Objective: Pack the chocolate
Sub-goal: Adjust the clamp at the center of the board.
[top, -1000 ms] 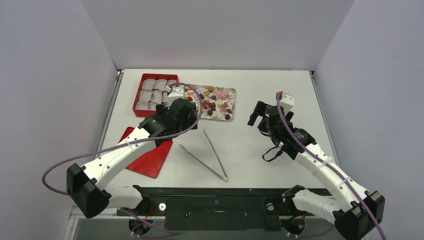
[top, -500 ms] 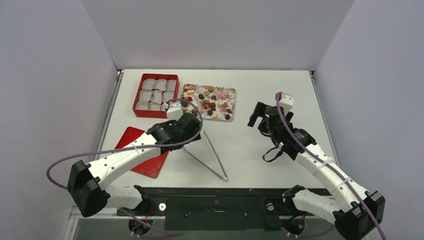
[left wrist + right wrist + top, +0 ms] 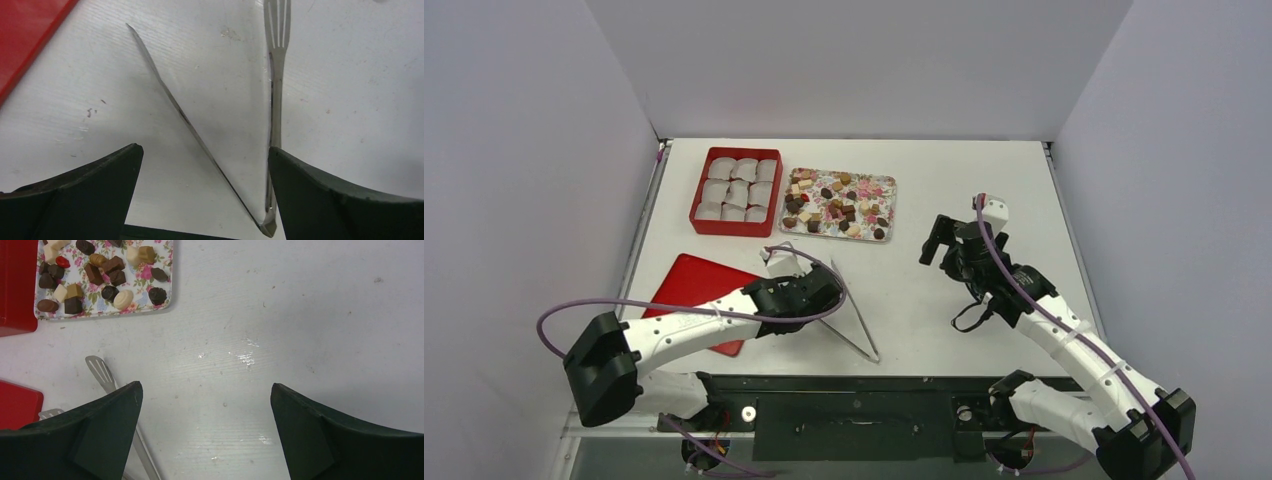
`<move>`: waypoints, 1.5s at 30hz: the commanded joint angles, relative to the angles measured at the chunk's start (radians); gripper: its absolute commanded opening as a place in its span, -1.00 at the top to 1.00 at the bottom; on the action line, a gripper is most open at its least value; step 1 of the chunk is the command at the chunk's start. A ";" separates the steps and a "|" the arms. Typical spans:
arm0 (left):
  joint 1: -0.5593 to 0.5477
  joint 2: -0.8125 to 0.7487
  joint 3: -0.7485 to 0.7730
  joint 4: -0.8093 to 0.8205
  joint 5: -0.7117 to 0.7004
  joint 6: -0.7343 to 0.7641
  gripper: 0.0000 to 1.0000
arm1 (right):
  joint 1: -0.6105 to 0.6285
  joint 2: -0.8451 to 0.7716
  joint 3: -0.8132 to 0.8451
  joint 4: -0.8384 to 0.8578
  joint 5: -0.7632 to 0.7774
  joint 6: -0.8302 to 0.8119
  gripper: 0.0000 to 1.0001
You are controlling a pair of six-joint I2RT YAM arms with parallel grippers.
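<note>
Several small chocolate (image 3: 839, 203) pieces, dark, light brown, cream and reddish, lie on a flower-print tray (image 3: 886, 185). They also show top left in the right wrist view as chocolate (image 3: 105, 272) on the tray (image 3: 167, 270). My left gripper (image 3: 822, 292) hovers open over metal tongs (image 3: 856, 325). In the left wrist view, the left gripper (image 3: 205, 155) has the tongs (image 3: 190, 122) lying spread between its fingers, hinge end by the right finger. My right gripper (image 3: 934, 240) is open over bare table, holding nothing; the right wrist view shows the right gripper (image 3: 206, 387) just right of the tongs' slotted tip (image 3: 100, 371).
A red box (image 3: 699, 190) lined with white paper cups stands left of the tray. Its red lid (image 3: 699, 295) lies flat near the left arm. Side walls close in the table on both sides.
My left arm has swung back from the red box and tray toward the near edge and lowered over the tongs. My right arm has shifted slightly nearer.
</note>
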 commanded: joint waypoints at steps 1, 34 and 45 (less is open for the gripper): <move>-0.047 0.046 0.047 0.103 -0.050 -0.177 -0.93 | 0.007 -0.041 -0.019 0.009 -0.005 -0.005 -0.90; -0.111 0.329 0.253 -0.074 -0.003 -0.355 -0.93 | 0.005 -0.131 -0.097 -0.022 0.015 0.001 -0.89; -0.122 0.341 0.215 0.010 0.029 -0.355 -0.93 | 0.006 -0.159 -0.118 -0.033 0.016 0.004 -0.89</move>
